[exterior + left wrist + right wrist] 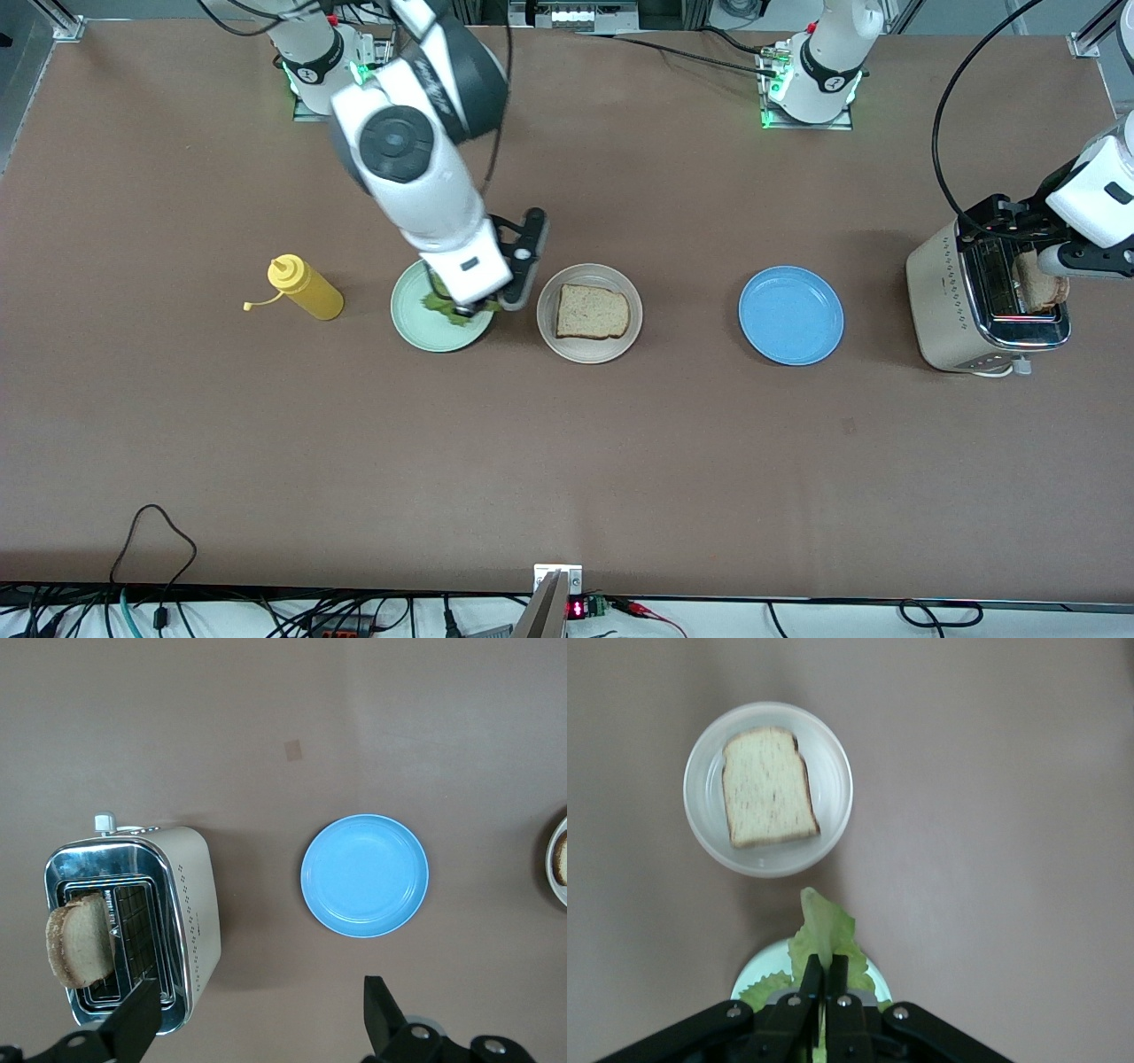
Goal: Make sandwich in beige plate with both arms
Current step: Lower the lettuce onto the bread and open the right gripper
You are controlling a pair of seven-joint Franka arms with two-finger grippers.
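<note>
right gripper (825, 979) pinched tight on our ruffled green lettuce leaf (824, 935), just over the mint green plate (416, 321). round beige plate (549, 330) w/ brown bread slice (592, 312) sits right beside it, toward left arm's end. left gripper (261, 1014) waits wide open, empty, over the cream toaster (952, 310) w/ 2nd slice (78, 939).

Beige plate (589, 313): round, shallow-rimmed, flat on the desk between the mint green plate (416, 323) and the blue plate (791, 315).

Bread slice, first (592, 312): light brown, darker crust, lying flat in the beige plate.

Bread slice, second (1041, 282): standing upright in the toaster (961, 306) slot at the left arm's end of the desk.

Lettuce leaf (824, 943): ruffled, green, pinched in the closed right claw (826, 979) over the mint green plate.
</note>
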